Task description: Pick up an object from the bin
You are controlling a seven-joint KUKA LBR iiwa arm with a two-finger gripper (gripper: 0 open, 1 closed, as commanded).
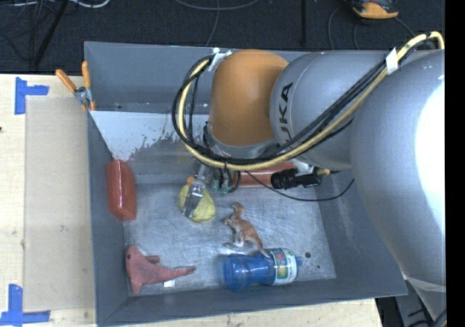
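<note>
While the arm (327, 122) is reaching in from the right, its orange cover (247, 100) is hanging over the back half of the bin (145, 86). The jaws are sitting low near the bin's middle, right at the upper left side of a yellow lump (205, 209), rounded and lemon-like. One grey tip is overlapping the lump; touching or just above, cannot tell. Whether the jaws are apart or together, cannot tell either.

The yellow lump is lying on the bin floor. Just right of it a brown toy animal is lying on its side, apart from the lump. A blue bottle (258, 269) is lying on its side at the front, close under the toy animal. A red cylinder (122, 189) is lying along the left wall. A pink fish-like toy (149, 267) is lying in the front left corner.
</note>
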